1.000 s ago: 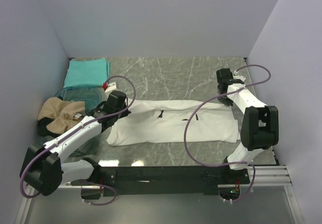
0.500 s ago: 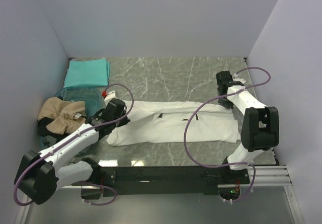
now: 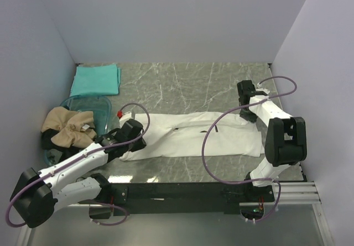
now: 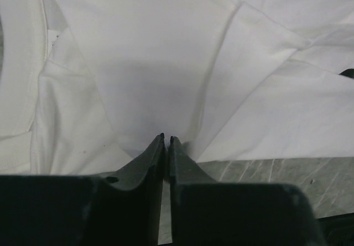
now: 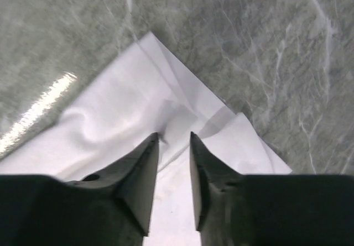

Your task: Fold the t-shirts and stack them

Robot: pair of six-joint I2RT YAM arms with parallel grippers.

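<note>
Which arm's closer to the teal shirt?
Left. The left gripper is at the white shirt end toward the teal shirt; the right gripper is at the opposite end.

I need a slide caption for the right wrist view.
Right fingers, slightly apart, over a corner of the white t-shirt on the table.

The spread-out t-shirt [image 3: 193, 138] lies across the middle of the table [image 3: 182, 83], from centre left to centre right of the top view. The folded t-shirt [image 3: 97, 80] sits at upper left, behind the bin [image 3: 88, 100], and the bunched t-shirt [image 3: 66, 127] lies in the bin at the left edge. The left gripper [image 4: 166, 139] is at the spread-out t-shirt's left end, and the right gripper [image 5: 174, 136] is at its upper right corner.
</note>
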